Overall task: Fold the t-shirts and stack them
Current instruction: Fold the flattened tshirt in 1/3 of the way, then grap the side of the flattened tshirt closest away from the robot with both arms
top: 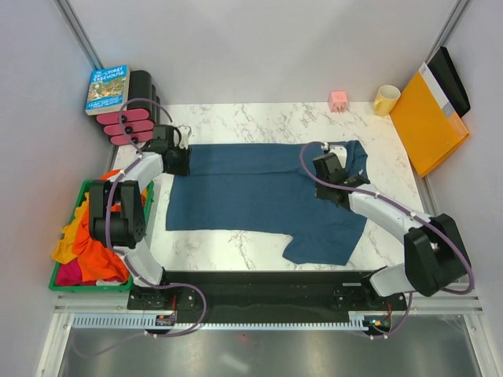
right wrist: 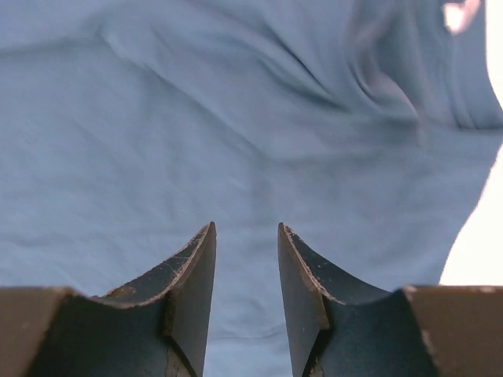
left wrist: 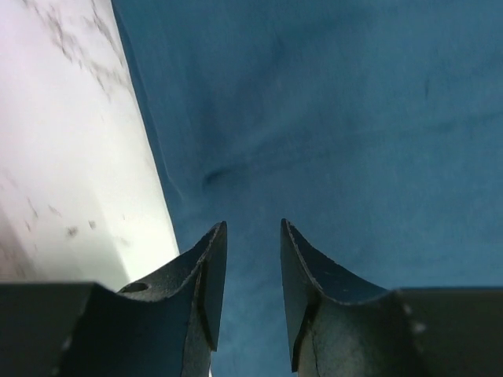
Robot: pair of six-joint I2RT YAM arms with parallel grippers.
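With the teal shirt (top: pixel 259 192) lying spread on the marble surface (top: pixel 236 243), the left tool (left wrist: pixel 253 236) and right tool (right wrist: pixel 244 232) are hovering narrowly parted and empty over its far side, where pinching matching corners together should be keeping the fold even.

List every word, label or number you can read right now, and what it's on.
Book, far left corner: yellow title lettering on a blue cover, too small to read surely; one word may be "TREEHOUSE".
Pink cube, mug, orange folder: no text visible.
Teal t-shirt, also in both wrist views: no print or tag showing.
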